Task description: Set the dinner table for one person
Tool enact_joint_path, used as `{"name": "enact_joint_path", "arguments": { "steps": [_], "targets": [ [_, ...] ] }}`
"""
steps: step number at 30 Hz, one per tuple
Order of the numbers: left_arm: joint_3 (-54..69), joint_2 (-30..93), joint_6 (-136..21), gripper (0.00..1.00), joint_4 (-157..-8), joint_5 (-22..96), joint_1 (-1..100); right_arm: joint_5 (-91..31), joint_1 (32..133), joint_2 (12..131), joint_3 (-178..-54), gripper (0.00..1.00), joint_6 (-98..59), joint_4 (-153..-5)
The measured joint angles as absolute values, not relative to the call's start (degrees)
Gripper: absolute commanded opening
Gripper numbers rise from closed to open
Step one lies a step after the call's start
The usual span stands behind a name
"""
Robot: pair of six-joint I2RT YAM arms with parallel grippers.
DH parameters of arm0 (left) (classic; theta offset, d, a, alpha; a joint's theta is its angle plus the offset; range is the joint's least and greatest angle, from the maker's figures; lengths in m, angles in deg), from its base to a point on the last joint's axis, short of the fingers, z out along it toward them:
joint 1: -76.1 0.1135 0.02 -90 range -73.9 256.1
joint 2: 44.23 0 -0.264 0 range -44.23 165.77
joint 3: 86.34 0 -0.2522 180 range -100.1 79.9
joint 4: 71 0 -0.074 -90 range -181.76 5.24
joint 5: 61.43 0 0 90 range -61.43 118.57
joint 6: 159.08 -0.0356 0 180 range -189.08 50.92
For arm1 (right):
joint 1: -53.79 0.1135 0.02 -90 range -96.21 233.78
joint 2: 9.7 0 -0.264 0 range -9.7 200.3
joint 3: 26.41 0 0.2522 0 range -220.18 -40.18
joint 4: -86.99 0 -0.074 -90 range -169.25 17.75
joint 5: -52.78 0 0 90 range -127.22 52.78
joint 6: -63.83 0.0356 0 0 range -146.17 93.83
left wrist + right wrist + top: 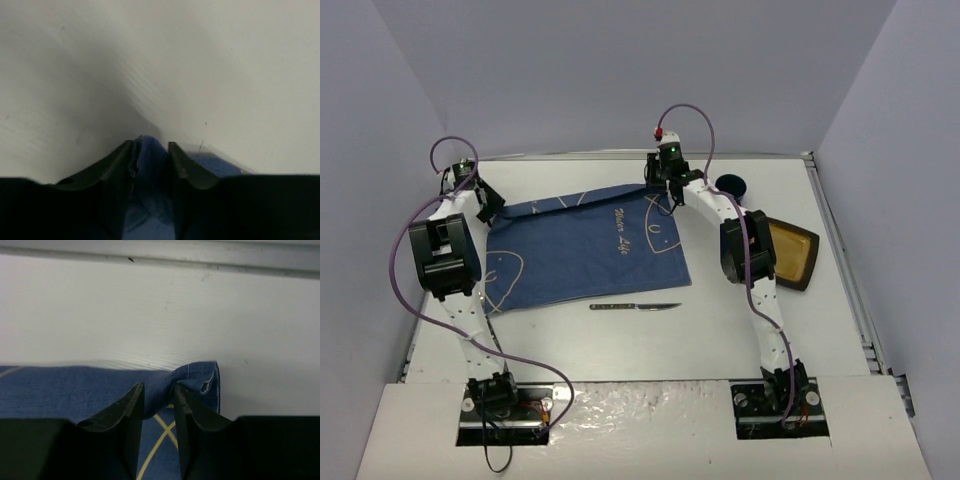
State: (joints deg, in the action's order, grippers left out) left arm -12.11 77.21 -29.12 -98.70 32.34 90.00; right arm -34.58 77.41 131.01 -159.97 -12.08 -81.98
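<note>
Table (720,335) fills overhead frame; cloth (590,250) spread centre-left. Left gripper (150,145), right gripper (157,386) astride its upper corners, jaws slightly parted, hold unclear. Knife (635,307) below cloth, dish (792,255) at right: not yet set.

Twin white arms, black joints, purple cables (692,106).
Left arm (443,258) and right arm (748,250) bear boxy black motor housings and green wrist lights (672,152); left gripper (151,146) and right gripper (157,387) have dark wedge-shaped fingers (125,407).

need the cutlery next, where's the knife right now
In the top view the knife lies on the white dinner table, around the centre, just on the near side of the blue cloth and clear of it.
</note>
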Motion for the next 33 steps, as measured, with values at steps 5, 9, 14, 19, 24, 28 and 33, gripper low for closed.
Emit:
{"name": "enact_joint_path", "arguments": {
  "steps": [5, 9, 14, 19, 24, 28, 33],
  "targets": [
    [-15.6, 81.0, -29.5, 0.82, -92.7, 34.0, 90.3, -34.5, 76.2, 136.2, -161.2, 0.61, -11.7, -80.4],
    [-17.1, 78.1, -31.2, 0.87, -89.7, 34.1, 90.4, -36.2, 75.3, 133.7, -161.3, 0.67, -11.9, -81.8],
    [-14.9, 69.6, -34.2, 0.87, -86.4, 33.7, 89.9, -36.9, 75.0, 125.0, -157.3, 0.68, -12.4, -85.0],
    [-5.2, 55.8, -39.0, 0.87, -85.5, 31.1, 86.1, -34.0, 74.8, 112.1, -146.2, 0.69, -13.3, -87.8],
    [4.4, 46.3, -40.6, 0.92, -88.4, 27.9, 78.9, -32.1, 76.1, 103.9, -134.1, 0.79, -14.0, -89.5],
    [10.6, 45.5, -40.6, 0.97, -91.0, 24.4, 73.6, -32.2, 78.7, 101.6, -124.3, 0.87, -14.7, -90.5],
    [11.5, 51.9, -40.6, 0.97, -95.7, 19.7, 67.9, -32.9, 83.1, 101.4, -114.5, 0.88, -16.1, -88.2]
  ]
}}
